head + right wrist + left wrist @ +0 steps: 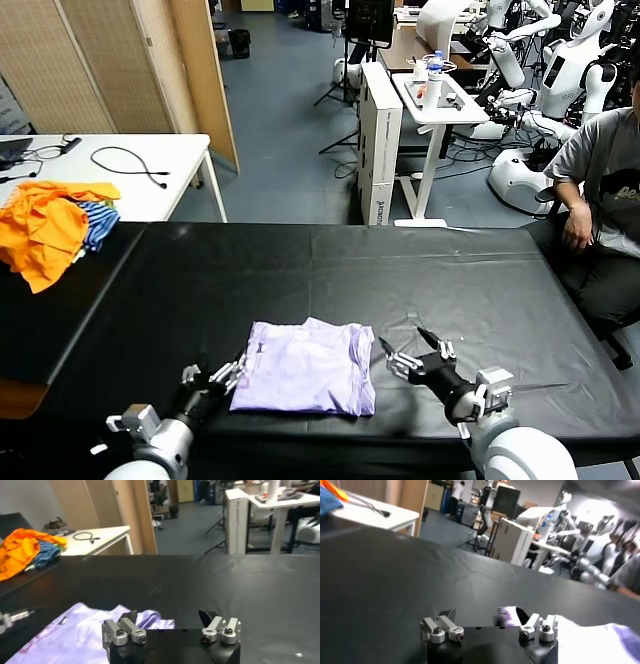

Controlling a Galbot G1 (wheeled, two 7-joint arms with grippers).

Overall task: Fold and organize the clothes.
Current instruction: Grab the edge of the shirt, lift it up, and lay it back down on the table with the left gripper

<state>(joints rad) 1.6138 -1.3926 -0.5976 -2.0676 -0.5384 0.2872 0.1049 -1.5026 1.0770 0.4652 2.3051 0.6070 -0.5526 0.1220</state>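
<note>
A black-covered desk (450, 280) carries a folded pale lavender T-shirt (305, 368) near its front edge (lying flat, roughly at the middle). At its far left corner sits a pile of orange and blue-striped garments (50, 225).

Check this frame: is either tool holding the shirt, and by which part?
Nothing is held. The left tool and right tool are both open, flanking the folded lavender T-shirt.

A black-covered desk (330, 280) fills the foreground. Behind it: blue-grey floor (290, 110), a white side table (150, 165) carrying cables, wooden partition panels (200, 60), and a white stand table (440, 100).
</note>
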